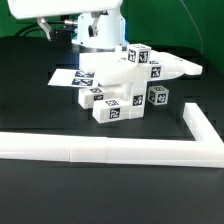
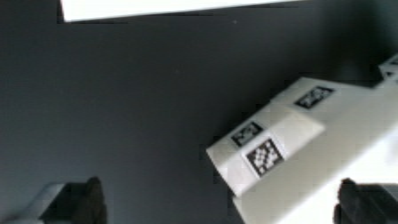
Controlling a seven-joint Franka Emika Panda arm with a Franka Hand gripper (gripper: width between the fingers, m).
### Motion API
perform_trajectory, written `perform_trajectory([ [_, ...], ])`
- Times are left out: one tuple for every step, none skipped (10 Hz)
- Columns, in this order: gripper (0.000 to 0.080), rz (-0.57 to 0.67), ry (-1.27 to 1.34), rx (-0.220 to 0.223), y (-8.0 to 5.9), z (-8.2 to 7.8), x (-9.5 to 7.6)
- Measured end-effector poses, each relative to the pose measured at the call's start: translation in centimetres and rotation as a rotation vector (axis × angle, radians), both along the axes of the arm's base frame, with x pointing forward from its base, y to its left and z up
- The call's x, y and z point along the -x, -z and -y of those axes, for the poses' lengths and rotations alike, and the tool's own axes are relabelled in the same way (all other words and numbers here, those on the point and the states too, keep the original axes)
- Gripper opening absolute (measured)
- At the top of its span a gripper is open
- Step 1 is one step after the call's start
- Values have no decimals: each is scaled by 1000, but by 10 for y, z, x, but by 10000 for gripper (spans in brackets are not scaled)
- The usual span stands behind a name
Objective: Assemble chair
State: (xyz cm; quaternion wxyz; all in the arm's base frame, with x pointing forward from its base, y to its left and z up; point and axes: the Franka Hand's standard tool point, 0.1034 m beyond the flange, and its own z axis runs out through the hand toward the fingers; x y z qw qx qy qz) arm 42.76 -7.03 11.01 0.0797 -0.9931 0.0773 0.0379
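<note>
White chair parts [image 1: 118, 88] lie in a pile on the dark surface [image 1: 30, 100], near the middle of the exterior view, each with black-and-white tags. The pile partly covers the marker board [image 1: 68, 75] behind it. The arm [image 1: 100, 28] stands above the pile. A white rail [image 1: 100, 150] runs in front of the parts and turns back at the exterior view's right. In the wrist view, the end effector [image 2: 222, 203] is open and holds nothing; tagged parts lie below and beyond its fingers [image 2: 75, 200].
</note>
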Motion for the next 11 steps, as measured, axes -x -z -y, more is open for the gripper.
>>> perform_trajectory([
  [649,2,7,9,3,-6,2],
  [649,6,5,8,2,-3,1],
  [649,5,6,9,3,-3,1],
  [649,8,12,13,3,-4,3],
  [649,20,22,21,5,-12,10],
  [649,35,30,43,15,-28,26],
  [649,32,19,52,24,-41,37],
  [649,35,1,64,30,-50,37],
  [649,31,-12,69,34,-56,36],
  [649,32,-20,74,37,-60,34],
  [649,38,-28,75,37,-62,27],
])
